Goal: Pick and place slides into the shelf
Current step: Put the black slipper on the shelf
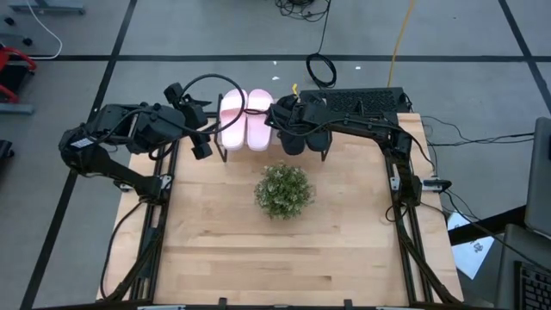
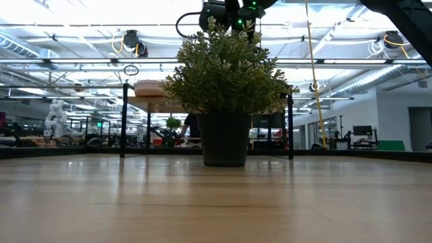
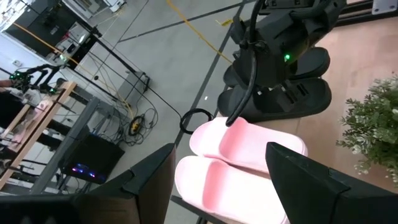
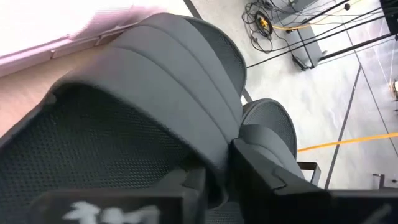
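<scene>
Right claw point(image 1: 287, 120) clenched on a black slide point(image 4: 155, 81), directly over the black pair at the shelf's point(image 1: 225, 157) right end; left claw point(image 1: 200, 142) released, just beside the pink pair point(image 1: 245, 119).

Overhead, one camera is looking straight down on my table point(image 1: 258, 258); another is peering level across it — both catching the potted plant point(image 1: 283, 190). My wrist cameras are hovering close over the slides point(image 3: 249, 162).
</scene>
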### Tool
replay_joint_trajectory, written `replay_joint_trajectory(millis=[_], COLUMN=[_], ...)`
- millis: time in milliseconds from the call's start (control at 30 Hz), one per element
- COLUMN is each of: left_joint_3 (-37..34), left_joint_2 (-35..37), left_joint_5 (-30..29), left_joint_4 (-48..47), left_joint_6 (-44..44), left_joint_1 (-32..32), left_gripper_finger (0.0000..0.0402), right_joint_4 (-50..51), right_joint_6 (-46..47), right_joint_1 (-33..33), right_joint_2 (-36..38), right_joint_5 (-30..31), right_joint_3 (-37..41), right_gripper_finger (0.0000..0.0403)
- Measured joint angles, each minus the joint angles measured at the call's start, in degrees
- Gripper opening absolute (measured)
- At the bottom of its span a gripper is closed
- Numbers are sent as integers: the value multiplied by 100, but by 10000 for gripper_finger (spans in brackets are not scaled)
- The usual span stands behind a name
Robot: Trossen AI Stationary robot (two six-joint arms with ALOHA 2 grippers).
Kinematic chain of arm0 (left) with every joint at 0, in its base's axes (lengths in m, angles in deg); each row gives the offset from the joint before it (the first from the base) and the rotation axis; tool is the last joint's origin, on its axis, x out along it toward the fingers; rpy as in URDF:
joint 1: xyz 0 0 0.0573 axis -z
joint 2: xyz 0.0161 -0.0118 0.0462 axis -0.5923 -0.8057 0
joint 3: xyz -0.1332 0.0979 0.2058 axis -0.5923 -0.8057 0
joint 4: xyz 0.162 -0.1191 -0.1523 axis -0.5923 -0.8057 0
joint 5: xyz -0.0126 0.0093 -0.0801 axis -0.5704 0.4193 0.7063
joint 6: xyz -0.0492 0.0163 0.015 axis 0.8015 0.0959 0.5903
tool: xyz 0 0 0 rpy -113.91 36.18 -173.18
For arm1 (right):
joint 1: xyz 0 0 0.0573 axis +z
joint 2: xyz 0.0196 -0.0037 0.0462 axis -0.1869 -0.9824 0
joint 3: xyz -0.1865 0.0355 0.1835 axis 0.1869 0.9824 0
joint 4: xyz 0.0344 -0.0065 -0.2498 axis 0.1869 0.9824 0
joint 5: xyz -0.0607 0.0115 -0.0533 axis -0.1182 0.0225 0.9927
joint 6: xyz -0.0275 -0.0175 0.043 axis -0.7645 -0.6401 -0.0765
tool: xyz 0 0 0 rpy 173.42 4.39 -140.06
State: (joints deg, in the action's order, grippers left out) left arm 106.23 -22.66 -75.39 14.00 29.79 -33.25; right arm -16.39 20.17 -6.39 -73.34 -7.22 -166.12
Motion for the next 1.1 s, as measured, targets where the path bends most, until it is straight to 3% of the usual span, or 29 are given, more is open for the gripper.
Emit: replay_joint_trajectory(millis=[267, 500, 1100], left_joint_3=[0, 0, 0], left_joint_2=[0, 2, 2], left_joint_5=[0, 1, 0], left_joint_4=[-2, -2, -4], left_joint_6=[-44, -44, -28], left_joint_1=[2, 1, 2], left_gripper_finger=[255, 255, 255], right_joint_4=[7, 4, 27], right_joint_6=[-61, -189, -211], right_joint_1=[2, 4, 42], right_joint_2=[0, -2, 185], right_joint_5=[-46, -57, -8], right_joint_3=[0, 0, 2], right_gripper_finger=[135, 177, 196])
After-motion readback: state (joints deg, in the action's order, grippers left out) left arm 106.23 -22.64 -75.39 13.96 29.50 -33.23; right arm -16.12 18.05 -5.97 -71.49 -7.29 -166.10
